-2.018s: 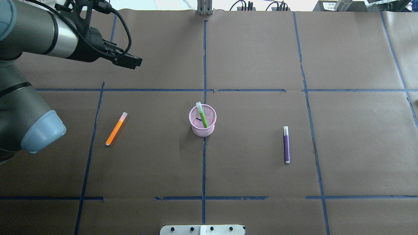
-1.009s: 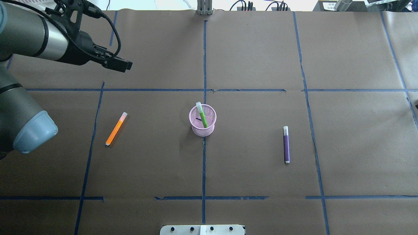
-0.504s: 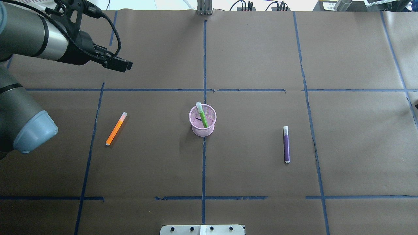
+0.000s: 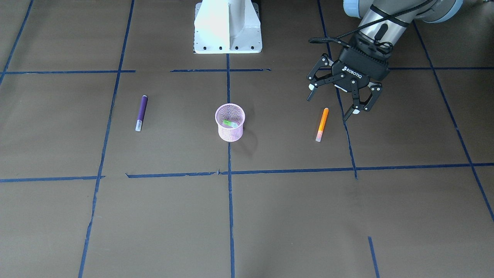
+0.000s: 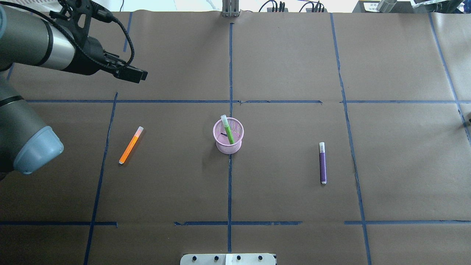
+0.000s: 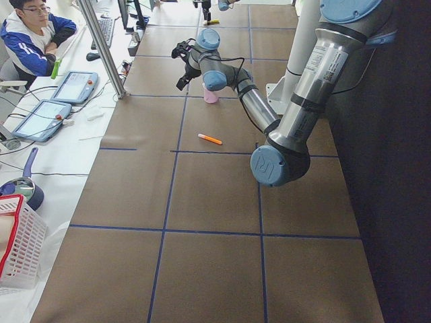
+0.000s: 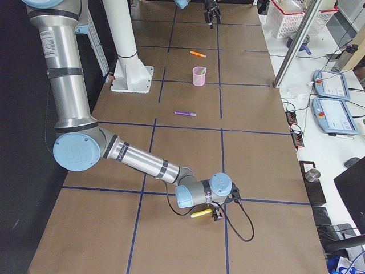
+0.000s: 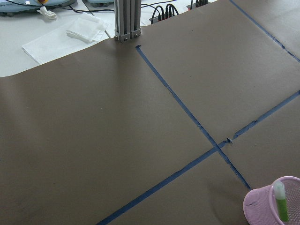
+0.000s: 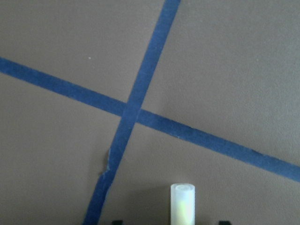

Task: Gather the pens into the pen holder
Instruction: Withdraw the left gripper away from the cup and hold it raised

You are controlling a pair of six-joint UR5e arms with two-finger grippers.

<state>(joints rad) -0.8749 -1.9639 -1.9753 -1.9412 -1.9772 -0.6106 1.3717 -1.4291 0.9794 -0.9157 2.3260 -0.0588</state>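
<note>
- One holder (image 5: 237, 145) is standing at the middle of the table (image 5: 287, 62), with one green pen (image 5: 228, 131) leaning inside it.
- Two pens are lying flat, well apart from it: the orange pen (image 5: 130, 145) on the left side and the purple pen (image 5: 322, 163) on the right.
- A fourth, the yellow pen (image 7: 199, 213), is showing right at the right gripper (image 7: 215, 214), far from the rest. That gripper is not clamping it.
- The left gripper (image 4: 330, 104) is hovering on the orange pen's side, jaws spread wide and holding nothing.

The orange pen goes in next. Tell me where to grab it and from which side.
Likely best: take the orange pen at mid-barrel, straight down from above, the open left hand closing across its width: it lies flat on the table, a thin straight stick.
</note>
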